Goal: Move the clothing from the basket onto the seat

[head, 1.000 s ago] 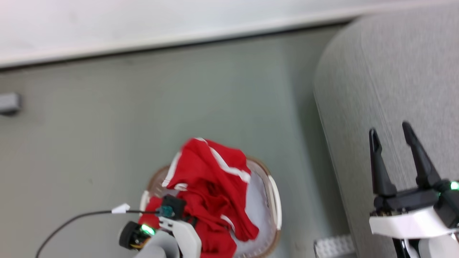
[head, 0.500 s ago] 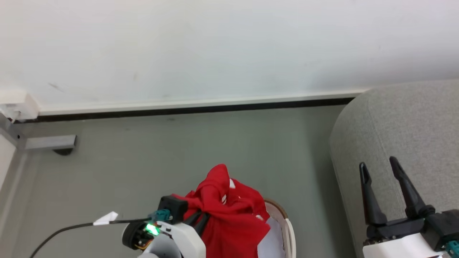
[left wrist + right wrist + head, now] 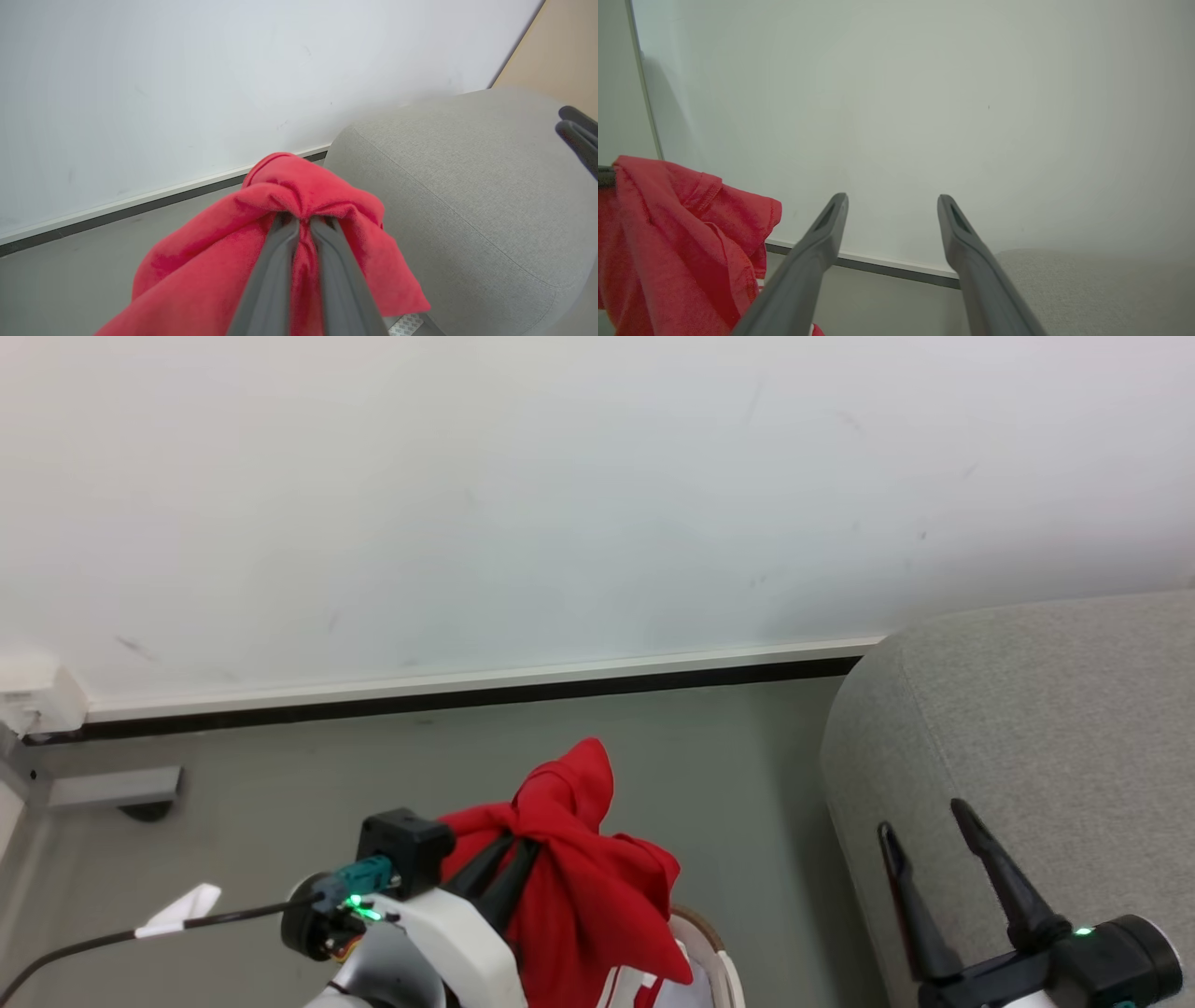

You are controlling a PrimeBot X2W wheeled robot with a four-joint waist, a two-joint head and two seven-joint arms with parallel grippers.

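Left gripper is clamped on a gathered knot of the clothing, draped beneath it over the basket | seat is seen right of it, by the parted right gripper | fabric is judged light, limp: best taken at bunched folds.

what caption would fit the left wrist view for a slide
Bunched red clothing pinched in the shut left gripper, held up beside the grey seat with the white wall behind

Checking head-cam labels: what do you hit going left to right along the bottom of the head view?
white cable tag → left gripper, shut on the clothing → clothing → basket rim → seat, with the open right gripper in front of it
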